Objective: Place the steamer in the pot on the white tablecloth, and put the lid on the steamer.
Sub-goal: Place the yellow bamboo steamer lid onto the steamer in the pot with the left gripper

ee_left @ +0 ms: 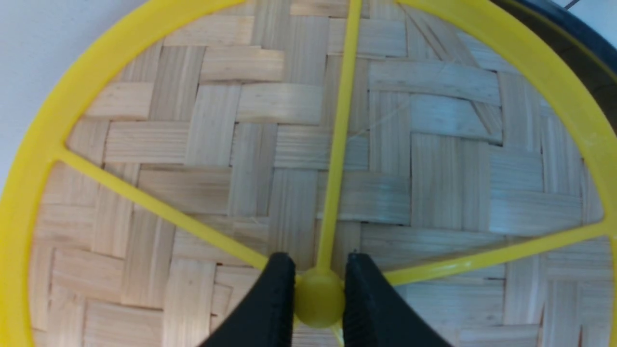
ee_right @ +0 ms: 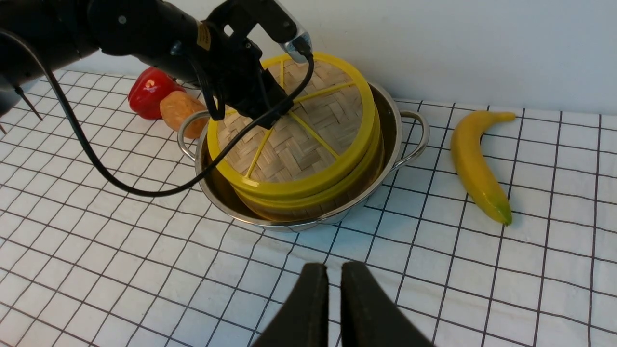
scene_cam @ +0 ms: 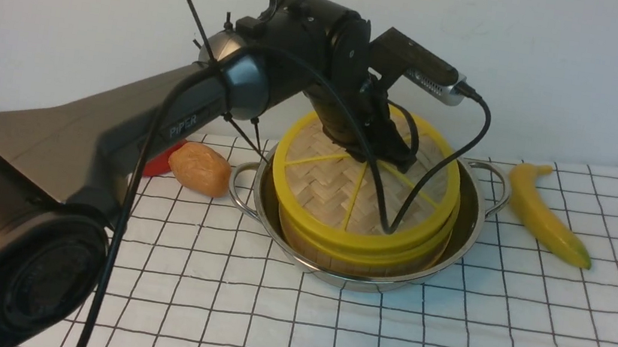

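"PIPER" (scene_cam: 182, 130), the one word that can be read here, stands in pale grey capitals on the dark casing of the robot's left arm (scene_cam: 109, 133), as seen from the front. The letters slant upward with the arm, reading from its lower end toward the wrist, and sit just beside a black cable (scene_cam: 148, 133) that runs along the casing. In the right wrist view, a small yellow sticker (ee_right: 204, 36) with dark marks sits on the wrist section behind the left gripper (ee_right: 275, 117); its print is too small to make out.
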Motion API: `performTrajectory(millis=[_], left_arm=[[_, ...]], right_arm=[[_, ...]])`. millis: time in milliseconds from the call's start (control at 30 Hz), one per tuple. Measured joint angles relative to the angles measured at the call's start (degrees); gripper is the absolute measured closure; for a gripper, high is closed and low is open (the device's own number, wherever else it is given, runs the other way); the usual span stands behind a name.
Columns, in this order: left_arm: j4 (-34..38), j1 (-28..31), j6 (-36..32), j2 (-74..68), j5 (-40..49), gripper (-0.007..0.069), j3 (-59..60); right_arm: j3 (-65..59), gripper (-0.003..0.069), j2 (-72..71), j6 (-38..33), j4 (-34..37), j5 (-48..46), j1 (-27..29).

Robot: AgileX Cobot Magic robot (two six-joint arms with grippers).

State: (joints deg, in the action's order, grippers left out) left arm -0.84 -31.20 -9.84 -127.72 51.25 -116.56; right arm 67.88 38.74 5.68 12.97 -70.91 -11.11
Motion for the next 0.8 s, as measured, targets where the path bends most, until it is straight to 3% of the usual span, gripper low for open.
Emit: performTrajectory(millis=[800], left_arm=[[1.43,0.00,-0.05,-1.41,-1.48,0.0504,-0.11]], right_arm=[[0.00,0.0595,0.00,0.00,0.00,0.00,0.00]])
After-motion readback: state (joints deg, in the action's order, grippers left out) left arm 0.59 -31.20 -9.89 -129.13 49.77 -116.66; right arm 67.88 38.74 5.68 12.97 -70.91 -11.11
